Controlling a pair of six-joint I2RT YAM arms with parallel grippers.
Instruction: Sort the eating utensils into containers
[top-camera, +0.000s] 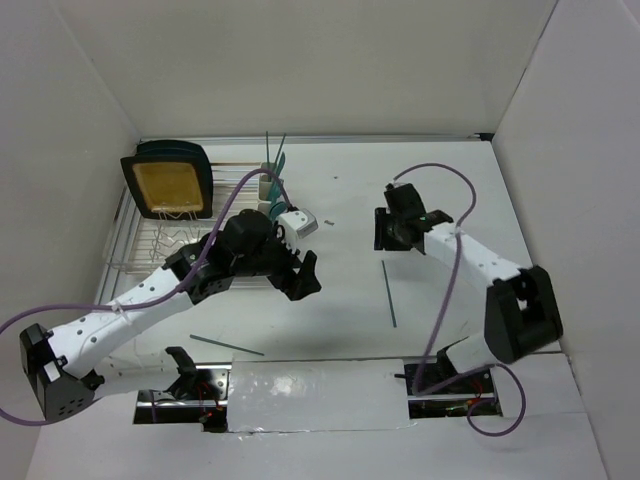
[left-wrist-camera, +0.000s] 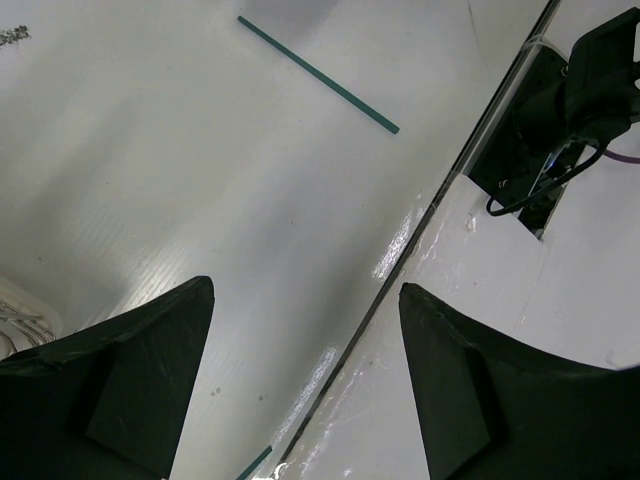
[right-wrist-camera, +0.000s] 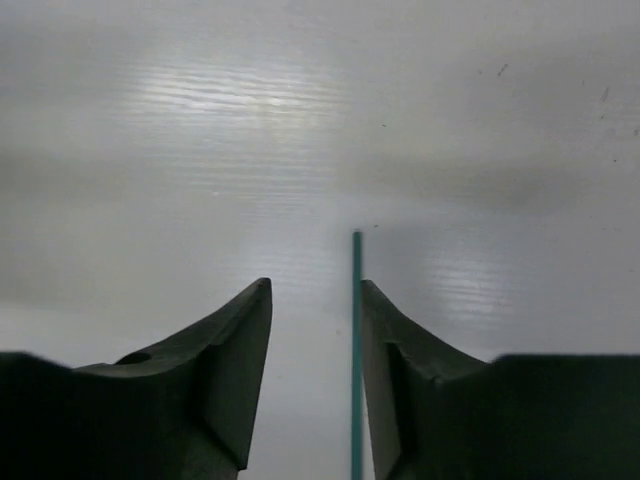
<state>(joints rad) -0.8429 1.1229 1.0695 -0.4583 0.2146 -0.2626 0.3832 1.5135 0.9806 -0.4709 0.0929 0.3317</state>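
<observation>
The cream-white containers (top-camera: 272, 192) stand at the back beside the rack, with teal utensils (top-camera: 276, 158) upright in them. One teal utensil (top-camera: 388, 293) lies on the table, seen edge-on. My right gripper (top-camera: 388, 243) hovers over its far end, open. In the right wrist view this utensil (right-wrist-camera: 356, 340) lies between the open fingers, close to the right fingertip (right-wrist-camera: 385, 330). Another teal utensil (top-camera: 227, 345) lies near the front left. My left gripper (top-camera: 308, 278) is open and empty above the table's middle. The left wrist view shows one teal utensil (left-wrist-camera: 318, 73) far off and another's tip (left-wrist-camera: 255, 462) below the jaws.
A wire dish rack (top-camera: 160, 240) stands at the back left with a tan-and-black board (top-camera: 168, 182) leaning in it. A tiny dark speck (top-camera: 327, 222) lies mid-table. A taped white panel (top-camera: 315, 395) and the arm bases line the near edge. White walls enclose the table.
</observation>
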